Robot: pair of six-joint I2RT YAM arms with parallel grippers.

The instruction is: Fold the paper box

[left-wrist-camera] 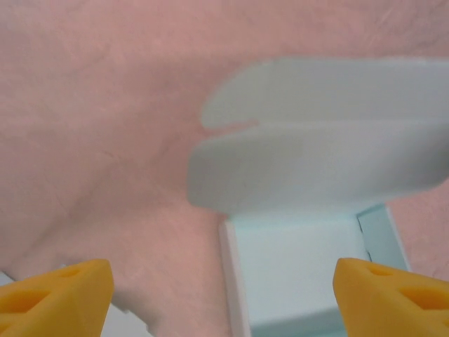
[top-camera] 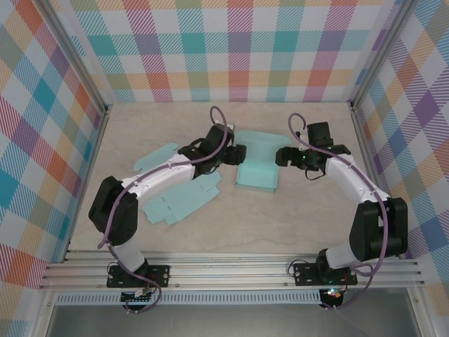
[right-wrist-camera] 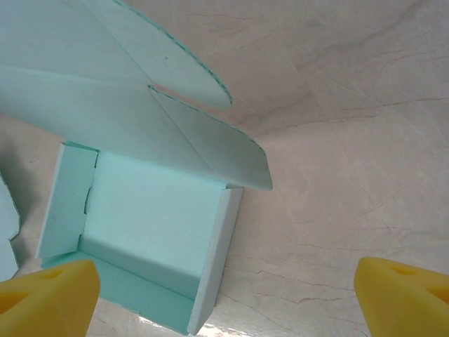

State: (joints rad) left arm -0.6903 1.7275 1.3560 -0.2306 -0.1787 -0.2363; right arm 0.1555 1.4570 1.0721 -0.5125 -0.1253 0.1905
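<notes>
At the left of the table (top-camera: 295, 225), flat pale teal cardboard sheets (top-camera: 179, 202) lie spread out, partly under the left arm. The box (top-camera: 257, 174) sits near the middle of the table, between the two arms. It is the same pale teal and only half made up: the tray has its side walls raised, while the lid (top-camera: 261, 139) hangs open on the far side. In the right wrist view the tray (right-wrist-camera: 151, 217) shows a smooth floor, a left wall folded inward with a slot cut in it, and a thick right wall standing upright. The lid (right-wrist-camera: 168, 133) slopes away from the tray's far edge and carries rounded side flaps split by a narrow cut.

The left end effector (top-camera: 237, 154) is just by the box's far left corner. In its own view its yellow fingertips (left-wrist-camera: 59, 295) stand wide apart, with the tray's left wall and floor below them. It grips nothing, and whether it touches the cardboard cannot be told.

The right end effector (top-camera: 282, 156) is just beside the box's far right corner. Its fingertips (right-wrist-camera: 403, 295) are also spread wide over the tray and bare table, and it holds nothing.
</notes>
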